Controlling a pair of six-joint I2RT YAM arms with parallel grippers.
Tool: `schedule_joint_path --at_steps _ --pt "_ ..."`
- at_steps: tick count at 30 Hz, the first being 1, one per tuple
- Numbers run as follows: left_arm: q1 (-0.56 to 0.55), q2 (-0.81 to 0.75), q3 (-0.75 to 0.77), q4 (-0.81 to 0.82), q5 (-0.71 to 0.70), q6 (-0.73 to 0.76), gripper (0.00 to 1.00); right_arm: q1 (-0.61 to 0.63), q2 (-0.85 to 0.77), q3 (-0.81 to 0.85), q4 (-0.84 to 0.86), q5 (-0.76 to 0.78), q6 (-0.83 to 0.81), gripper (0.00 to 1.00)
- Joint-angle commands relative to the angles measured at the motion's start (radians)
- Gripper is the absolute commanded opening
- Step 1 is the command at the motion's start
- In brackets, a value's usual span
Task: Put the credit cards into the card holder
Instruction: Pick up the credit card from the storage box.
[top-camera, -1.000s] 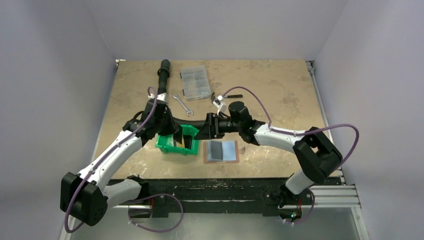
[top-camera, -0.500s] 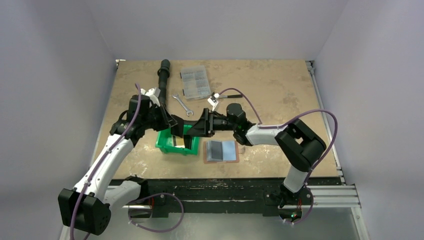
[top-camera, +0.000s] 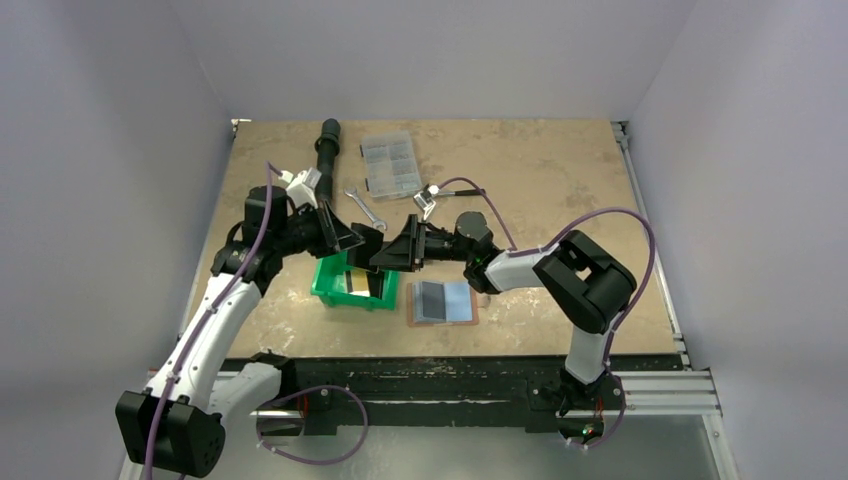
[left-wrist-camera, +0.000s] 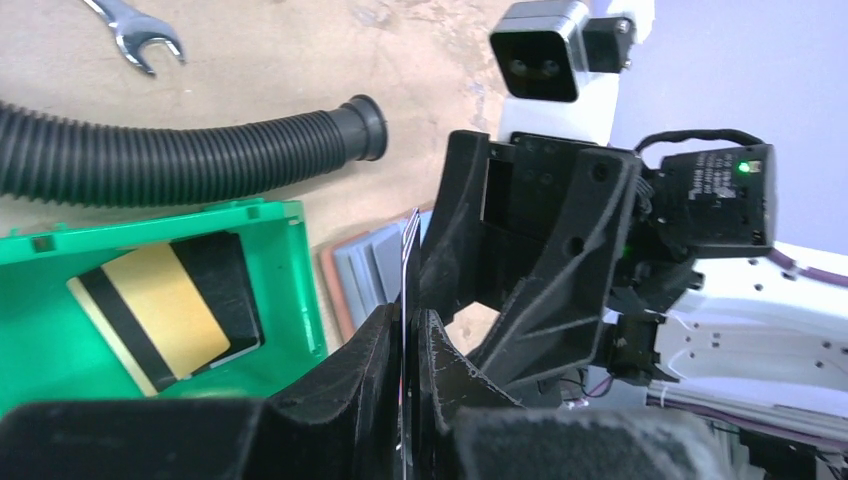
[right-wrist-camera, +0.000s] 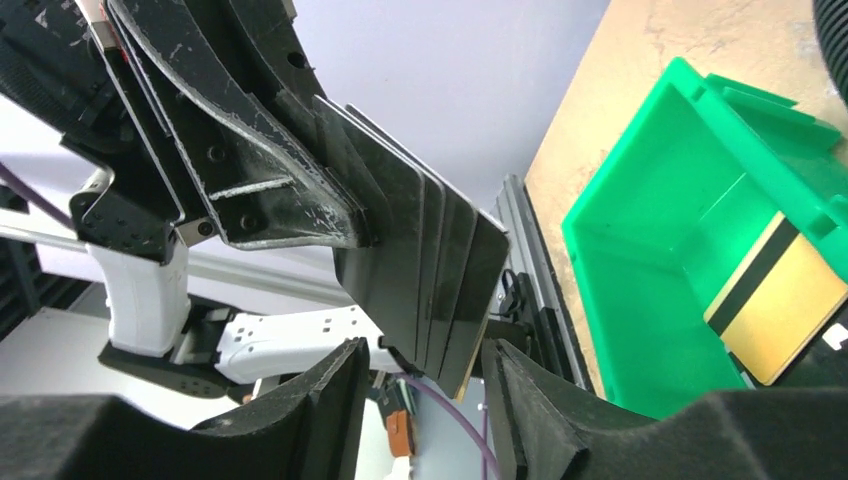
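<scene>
Right gripper is the item that has changed: we find its jaws narrowed and set astride the lower corner of the fanned credit cards, one finger on each side. They stand apart, and we cannot confirm that either pad bears on the fan. The left gripper is clenched on the same cards, holding them on edge in the air above the green bin. We judge this to be a handover in progress: the right arm is about to take one or more cards from the left, so no card is yet on its way to the card holder. That holder lies open on the table just beside the bin's right wall, grey-blue pockets upward, with nothing above it. One gold card with a black stripe lies inside the bin. Compared with a second ago, the left wrist has lifted and drawn back from the bin. The right arm has folded its elbow inward and reached further left. The two grippers, then close together over the bin, are still over it. Bin, holder and the wrench show no displacement.
</scene>
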Motion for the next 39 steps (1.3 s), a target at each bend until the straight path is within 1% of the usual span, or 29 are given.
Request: schedule_joint_path --at_steps 1,3,6,9,11,13,16,18,22,26,31,34,39 --pt "0.012 -0.034 0.04 0.09 0.116 -0.033 0.0 0.004 0.007 -0.015 0.193 -0.022 0.057 0.5" --pt "0.013 -0.04 0.036 0.104 0.128 -0.045 0.0 0.004 0.014 -0.022 0.261 -0.02 0.087 0.43" --pt "0.013 -0.044 0.034 0.112 0.13 -0.049 0.0 0.004 0.018 -0.045 0.353 -0.021 0.122 0.35" --pt "0.013 -0.045 0.031 0.119 0.136 -0.052 0.0 0.0 0.009 -0.075 0.408 -0.015 0.136 0.32" --pt "0.015 -0.045 0.029 0.124 0.142 -0.054 0.0 0.001 0.004 -0.08 0.407 -0.013 0.134 0.31" --pt "0.015 -0.045 0.026 0.13 0.15 -0.061 0.0 0.0 0.005 -0.083 0.425 -0.016 0.138 0.28" --pt "0.014 -0.047 0.026 0.142 0.161 -0.07 0.0 -0.001 0.01 -0.09 0.47 -0.015 0.155 0.17" --pt "0.016 -0.052 0.025 0.148 0.172 -0.075 0.0 -0.002 0.014 -0.095 0.501 -0.013 0.164 0.12" --pt "0.016 -0.057 0.008 0.182 0.203 -0.107 0.0 -0.001 0.018 -0.09 0.506 -0.015 0.163 0.01" --pt "0.016 -0.06 -0.001 0.17 0.199 -0.114 0.0 -0.001 0.012 -0.081 0.481 -0.015 0.14 0.0" --pt "0.016 -0.055 -0.019 0.101 0.141 -0.093 0.0 -0.001 0.022 -0.063 0.4 -0.016 0.096 0.0" --pt "0.016 -0.037 -0.044 0.061 0.087 -0.08 0.0 -0.001 0.041 -0.052 0.391 -0.017 0.091 0.0" --pt "0.028 0.013 -0.096 0.052 0.04 -0.068 0.01 -0.002 0.08 -0.027 0.348 -0.019 0.077 0.0"
